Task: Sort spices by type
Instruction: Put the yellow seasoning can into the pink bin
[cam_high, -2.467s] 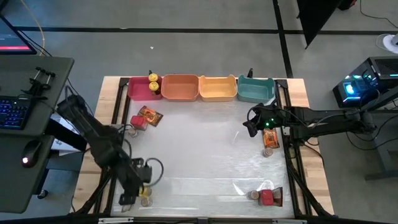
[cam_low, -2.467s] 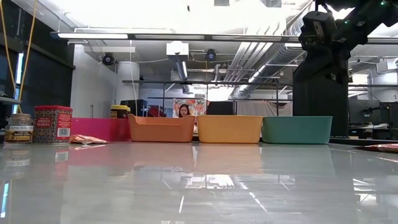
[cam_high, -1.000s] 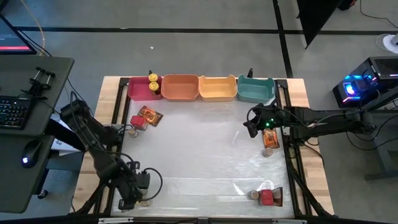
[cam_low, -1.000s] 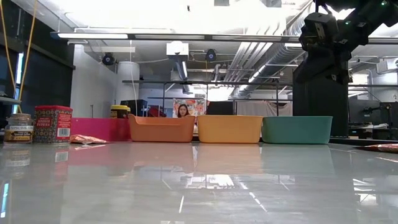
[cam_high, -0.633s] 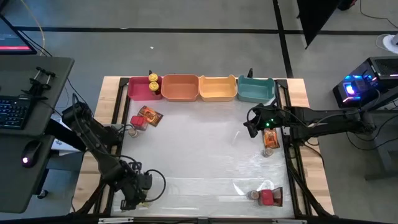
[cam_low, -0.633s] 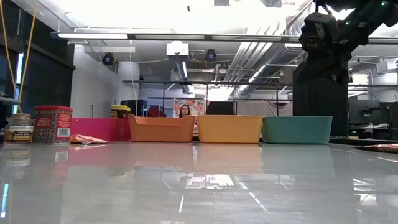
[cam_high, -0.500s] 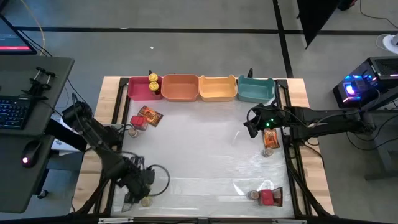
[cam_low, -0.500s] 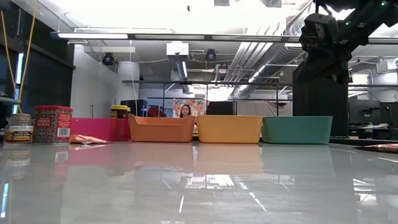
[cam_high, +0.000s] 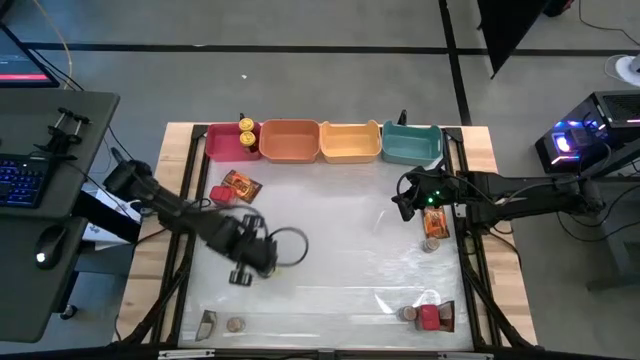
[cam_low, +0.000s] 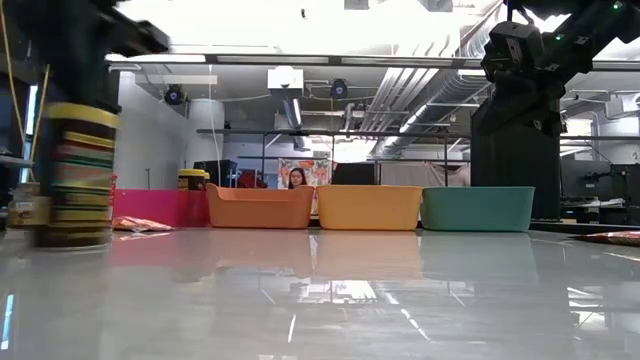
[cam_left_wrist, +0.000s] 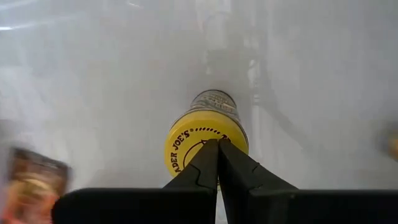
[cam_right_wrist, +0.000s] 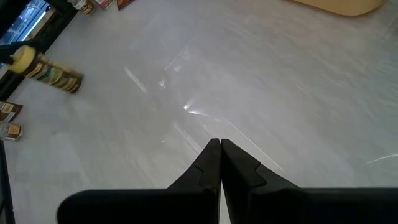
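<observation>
A yellow-lidded jar (cam_left_wrist: 208, 134) hangs upright under my left gripper (cam_high: 243, 272), which is shut on it over the table's left half. The jar (cam_low: 80, 175) also shows in the low view, and again (cam_right_wrist: 50, 73) in the right wrist view. My right gripper (cam_high: 403, 208) is shut on nothing, above the table's right side near the teal bin (cam_high: 411, 144). Two yellow-lidded jars (cam_high: 246, 132) sit in the pink bin (cam_high: 222, 145). Other spices lie in groups: red box (cam_high: 222, 195) with packet (cam_high: 241, 185), packet (cam_high: 434, 224), red box (cam_high: 429, 317), and jar (cam_high: 236, 324). My left gripper has the jar by its yellow lid (cam_left_wrist: 186, 146), coming from above with the fingers pointing down. The fingertips cover the place of contact. The jar hangs upright below them, its base (cam_low: 72, 240) clear of the table.
The orange bin (cam_high: 289, 140) and yellow bin (cam_high: 350, 142) stand between the pink and teal ones along the far edge. A foil packet (cam_high: 205, 322) lies at the near left corner. A person shows far behind the bins in the low view.
My left gripper has risen from the near left corner with the yellow-lidded jar. It has swung toward the table's far edge and right, out over the left half. The jar is now lifted clear. A brown-lidded jar and a packet stay behind at the corner.
</observation>
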